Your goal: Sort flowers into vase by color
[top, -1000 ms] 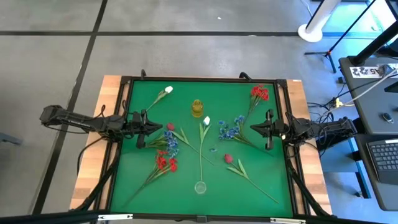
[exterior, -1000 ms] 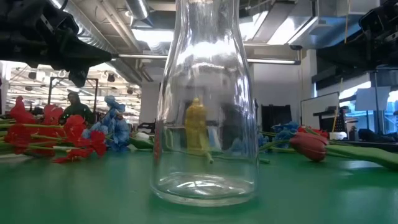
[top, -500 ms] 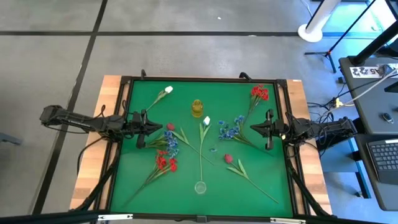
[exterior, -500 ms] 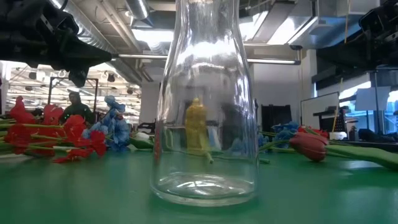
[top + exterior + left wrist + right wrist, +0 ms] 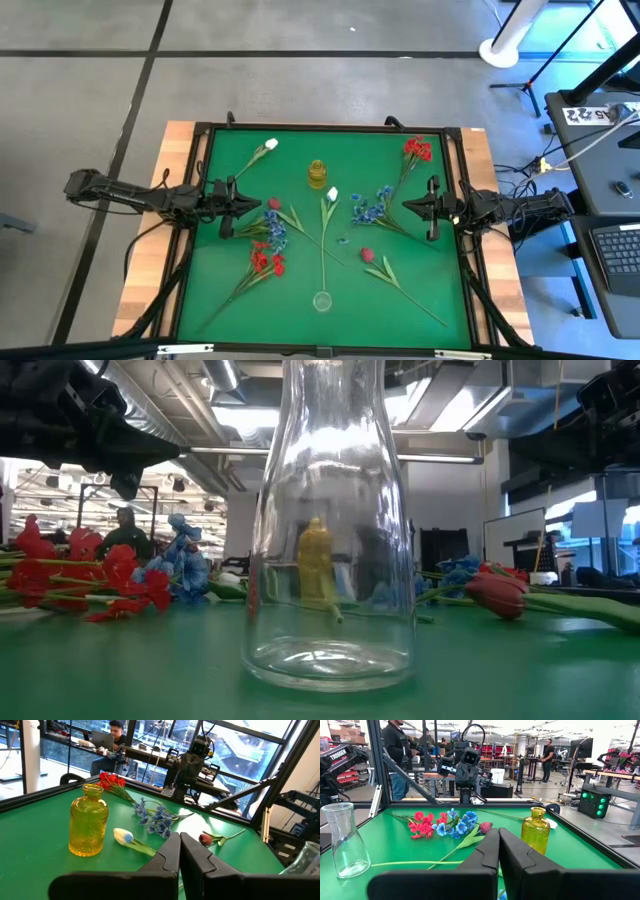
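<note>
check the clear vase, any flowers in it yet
No, the clear vase stands empty in the low view, with nothing inside it.

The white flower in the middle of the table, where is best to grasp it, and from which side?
Probably mid-stem. The white flower lies flat on the green mat, its bud towards the yellow vase. Come from above, fingers across the stem, below where another stem crosses it.

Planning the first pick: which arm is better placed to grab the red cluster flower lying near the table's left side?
Left. The left gripper hangs near the red cluster flower on its own side; the right gripper waits across the table, beyond the yellow vase.
</note>
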